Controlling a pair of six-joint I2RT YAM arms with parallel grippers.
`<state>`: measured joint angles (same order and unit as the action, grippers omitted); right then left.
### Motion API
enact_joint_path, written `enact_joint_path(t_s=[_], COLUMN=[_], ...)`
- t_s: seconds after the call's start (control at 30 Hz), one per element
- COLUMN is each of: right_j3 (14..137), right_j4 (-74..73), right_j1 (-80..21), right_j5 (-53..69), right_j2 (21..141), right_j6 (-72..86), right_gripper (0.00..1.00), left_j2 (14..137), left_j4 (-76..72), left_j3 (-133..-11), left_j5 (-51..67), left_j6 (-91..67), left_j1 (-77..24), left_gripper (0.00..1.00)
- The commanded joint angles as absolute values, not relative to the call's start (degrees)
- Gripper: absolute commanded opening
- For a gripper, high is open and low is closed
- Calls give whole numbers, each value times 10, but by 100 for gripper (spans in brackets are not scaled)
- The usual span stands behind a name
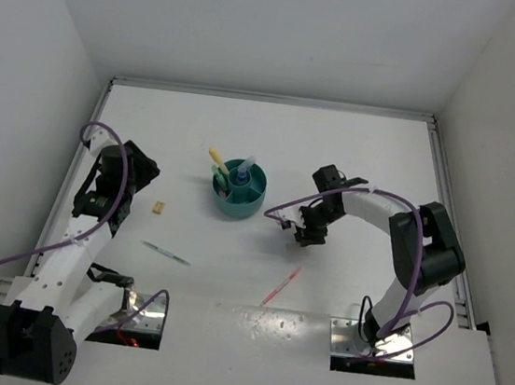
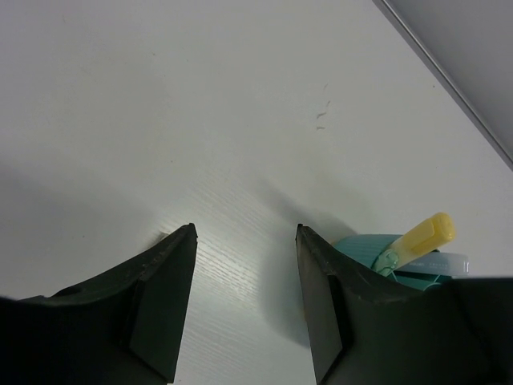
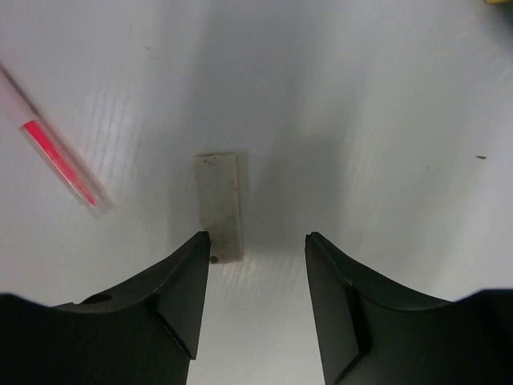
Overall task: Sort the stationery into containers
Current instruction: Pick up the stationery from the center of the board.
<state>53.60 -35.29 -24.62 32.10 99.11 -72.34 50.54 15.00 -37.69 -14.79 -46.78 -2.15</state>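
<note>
Two claws open, nothing held: left claw (image 2: pixel 244 233) by teal tub (image 1: pixel 238 208) w/ yellow stick (image 1: pixel 216 157) standing inside; right claw (image 3: pixel 256 238) just above grey block (image 3: pixel 218 204) on desk (image 1: pixel 365 159), red pen (image 3: pixel 56 156) nearby. Loose left of tub: tan block (image 1: pixel 158 206), white pen (image 1: pixel 165 253).

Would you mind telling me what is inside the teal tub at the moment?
A yellow stick and a light-blue stick lean out of the teal tub, with a mint-green item beside them. Their lower ends and the compartment floors are hidden.
</note>
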Motion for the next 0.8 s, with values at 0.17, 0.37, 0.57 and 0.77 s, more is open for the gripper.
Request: enact_joint_path(t_s=[0.17, 0.37, 0.57, 0.77], right_j3=[551, 549, 542, 542], right_j4=[-394, -416, -375, -342], right_j1=[-256, -267, -278, -283], right_j5=[352, 338, 301, 267], right_j2=[998, 1003, 1015, 1026], right_j6=[-738, -738, -710, -686], right_gripper=[51, 50, 46, 30], left_j2=[491, 491, 491, 491], left_j4=[139, 139, 139, 139], left_j3=[-398, -398, -398, -398], left_j5=[-139, -139, -139, -139], left_j6=[-465, -465, -465, -465], left_j1=[-16, -16, -16, -16], left_gripper=[58, 58, 58, 58])
